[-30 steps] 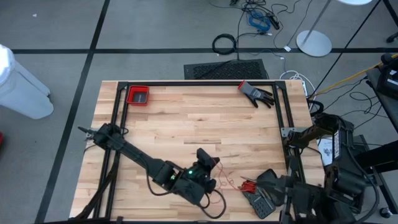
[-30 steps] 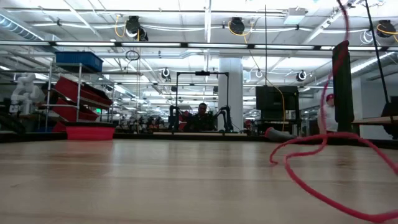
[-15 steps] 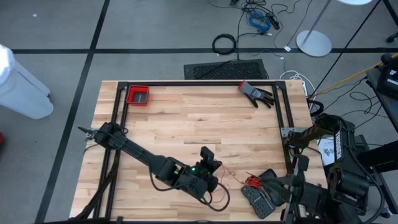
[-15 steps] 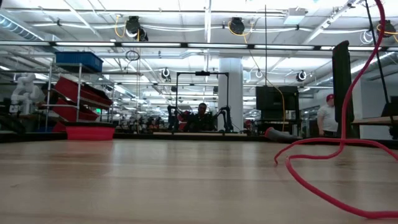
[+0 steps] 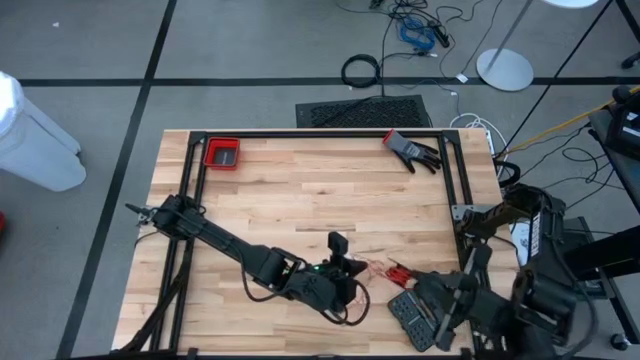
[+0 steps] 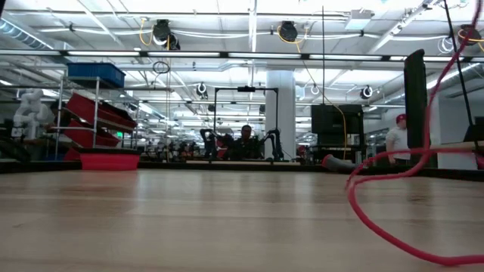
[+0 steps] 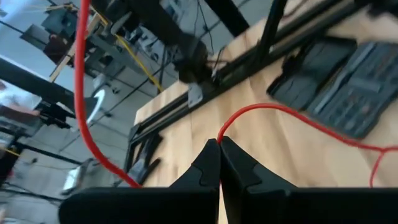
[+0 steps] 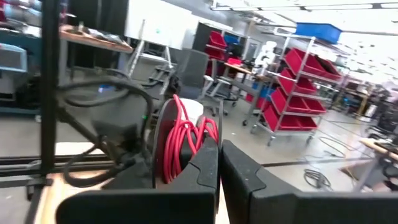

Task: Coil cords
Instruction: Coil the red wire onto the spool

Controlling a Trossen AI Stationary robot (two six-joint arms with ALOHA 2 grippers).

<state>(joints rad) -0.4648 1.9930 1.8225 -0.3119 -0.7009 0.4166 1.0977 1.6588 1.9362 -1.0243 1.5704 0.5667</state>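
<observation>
Overhead looking down, table-level sideways, two wrist close-ups

Wooden table [image 5: 300,190] with red bin [image 5: 222,154], glove [image 5: 412,150], red cord [image 5: 375,270].

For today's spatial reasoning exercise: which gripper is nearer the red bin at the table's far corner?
Left. The left gripper sits at the table's near middle, closer to the red bin; the right gripper is farther out toward the near right.
</observation>
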